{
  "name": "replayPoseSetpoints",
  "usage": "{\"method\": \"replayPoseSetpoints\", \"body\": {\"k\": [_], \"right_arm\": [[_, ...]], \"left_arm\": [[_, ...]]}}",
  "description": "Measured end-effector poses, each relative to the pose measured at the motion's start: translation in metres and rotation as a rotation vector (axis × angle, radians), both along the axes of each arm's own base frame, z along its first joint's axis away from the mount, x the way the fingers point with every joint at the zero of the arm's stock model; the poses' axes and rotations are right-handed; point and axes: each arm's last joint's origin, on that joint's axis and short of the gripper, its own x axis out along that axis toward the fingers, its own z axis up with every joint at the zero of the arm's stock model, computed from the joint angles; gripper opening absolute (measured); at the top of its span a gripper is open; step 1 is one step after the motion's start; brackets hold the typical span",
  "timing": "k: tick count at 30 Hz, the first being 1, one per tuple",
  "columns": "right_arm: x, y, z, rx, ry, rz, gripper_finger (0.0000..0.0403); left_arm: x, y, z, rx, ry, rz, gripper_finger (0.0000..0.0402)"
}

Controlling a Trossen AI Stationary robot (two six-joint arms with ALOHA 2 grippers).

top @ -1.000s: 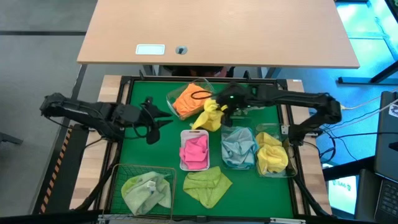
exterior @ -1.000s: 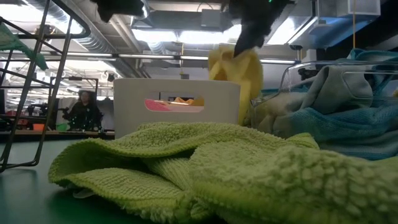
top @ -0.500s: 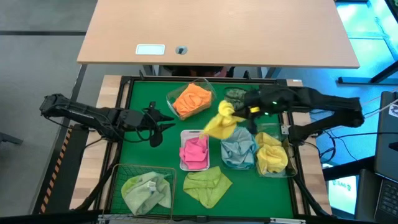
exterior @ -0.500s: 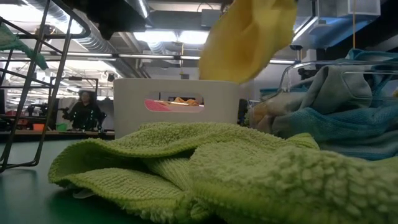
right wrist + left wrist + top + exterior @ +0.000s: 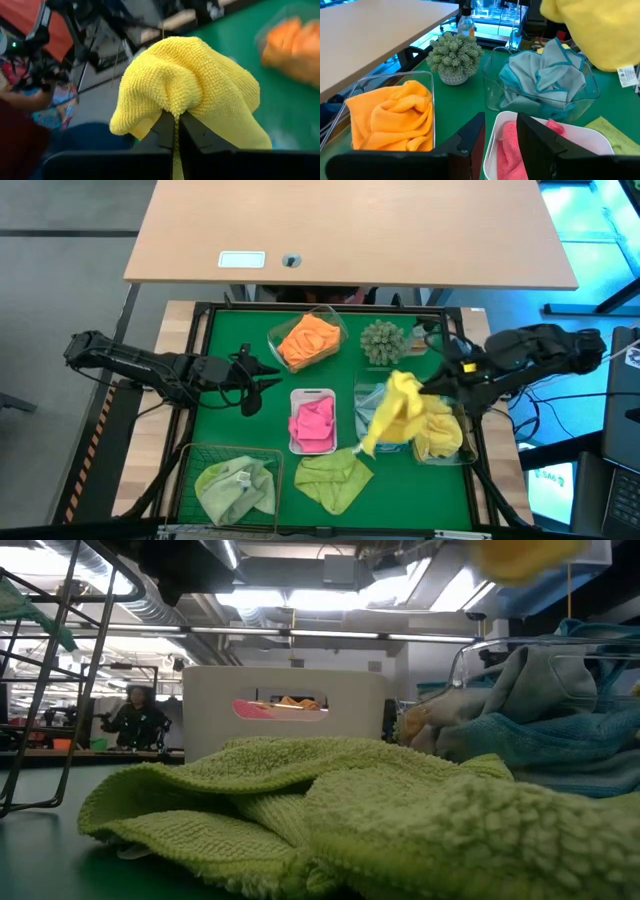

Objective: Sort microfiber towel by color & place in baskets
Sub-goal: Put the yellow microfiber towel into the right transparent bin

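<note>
My right gripper is shut on a yellow towel in the air over the clear tub of teal-blue towels. The same yellow towel also shows in the left wrist view. Beside that tub, a clear tub holds more yellow towels. My left gripper hovers open left of the white tray of pink towels. Orange towels fill a far clear tub. A lime green towel lies flat on the mat, another in the wire basket. My right gripper pinches a bunched fold of the yellow towel between its two fingers, reaching in from the table's right side. The cloth bulges over the fingertips. The towel is lifted clear and hangs slack below the gripper, its lower end over the teal tub's near edge.
A round spiky plant stands at the far side between the orange tub and my right arm. A small bottle is to the right of it. Bare green mat lies near my left gripper. The black frame borders the mat.
My right gripper has carried the yellow towel from beside the orange tub toward the table's right and near edge, past the plant, to above the teal tub. The towel stays lifted clear and swings below the fingers. My left arm has kept still.
</note>
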Motion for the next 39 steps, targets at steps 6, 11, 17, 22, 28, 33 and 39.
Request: {"method": "replayPoseSetpoints", "body": {"k": [6,11,17,22,28,33,39], "right_arm": [[-0.027,0.003,-0.008,0.137,0.167,0.029,0.0006],[-0.044,0.006,-0.011,0.276,0.291,0.096,0.0006],[-0.063,0.003,-0.016,0.458,0.483,0.076,0.0006],[-0.082,-0.007,-0.026,0.492,0.659,-0.057,0.0007],[-0.090,-0.016,-0.035,0.378,0.659,-0.236,0.0007],[-0.080,-0.016,-0.040,0.228,0.602,-0.320,0.0007],[-0.054,-0.006,-0.058,0.048,0.669,-0.310,0.0007]], "left_arm": [[0.000,0.000,0.001,-0.003,-0.010,0.000,0.0105],[0.001,0.000,0.002,-0.004,-0.020,0.001,0.0105],[0.001,0.000,0.002,-0.006,-0.027,0.001,0.0106],[0.001,0.000,0.002,-0.006,-0.027,0.001,0.0106],[0.001,0.000,0.002,-0.006,-0.026,0.000,0.0106],[0.001,0.000,0.002,-0.006,-0.026,0.001,0.0105],[0.001,0.000,0.002,-0.005,-0.026,0.001,0.0106]]}}
